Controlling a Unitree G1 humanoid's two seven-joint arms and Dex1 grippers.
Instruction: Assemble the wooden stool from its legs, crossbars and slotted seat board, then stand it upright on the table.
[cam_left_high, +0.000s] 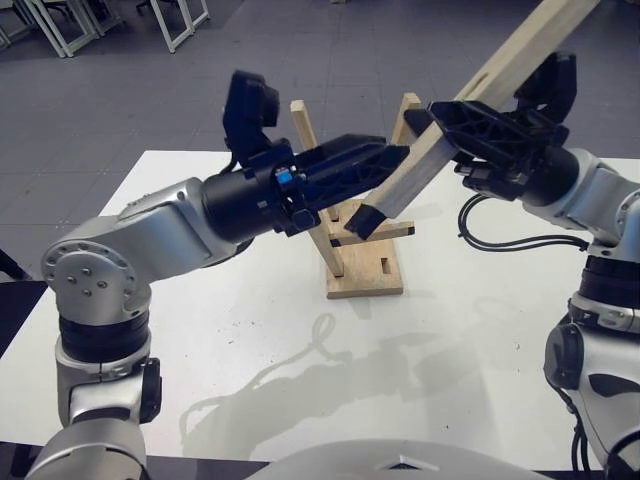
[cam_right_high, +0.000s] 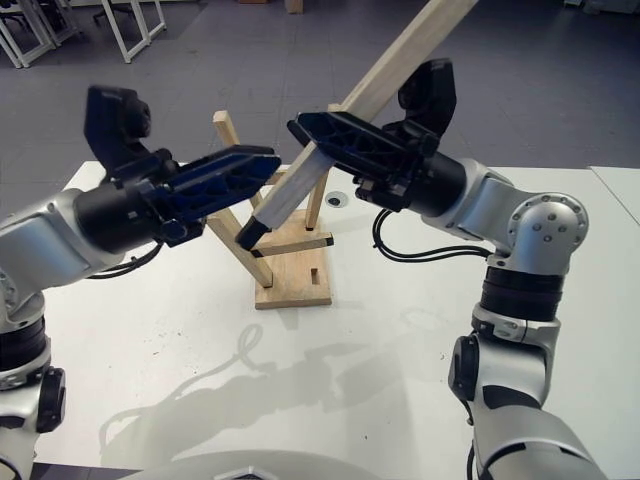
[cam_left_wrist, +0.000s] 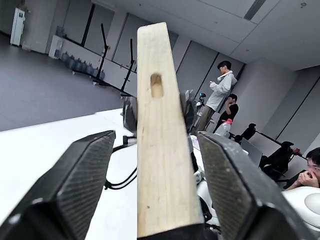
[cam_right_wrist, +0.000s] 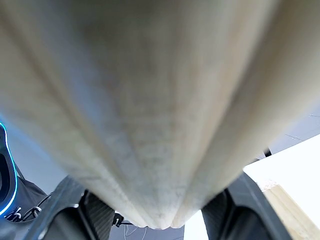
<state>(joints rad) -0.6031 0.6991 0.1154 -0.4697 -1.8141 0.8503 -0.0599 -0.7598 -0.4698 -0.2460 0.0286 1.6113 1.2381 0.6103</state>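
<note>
While the right tool (cam_right_high: 318, 142) is clenching the long leg (cam_right_high: 400, 55) aslant above the counter (cam_left_high: 470, 340), the left tool (cam_left_wrist: 157, 165) is moving, spread, just short of its lower end, gripping nothing. A skewed squeeze is risking swinging that end into the standing legs (cam_left_high: 303, 128) slotted in the seat board (cam_left_high: 365, 280).

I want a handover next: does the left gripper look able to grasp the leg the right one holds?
Likely yes: left gripper is open, its fingers just short of the leg, nothing between.

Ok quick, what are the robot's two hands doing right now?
Left gripper: open, fingers just short of the stool leg.
Right gripper: shut on the stool leg.
</note>
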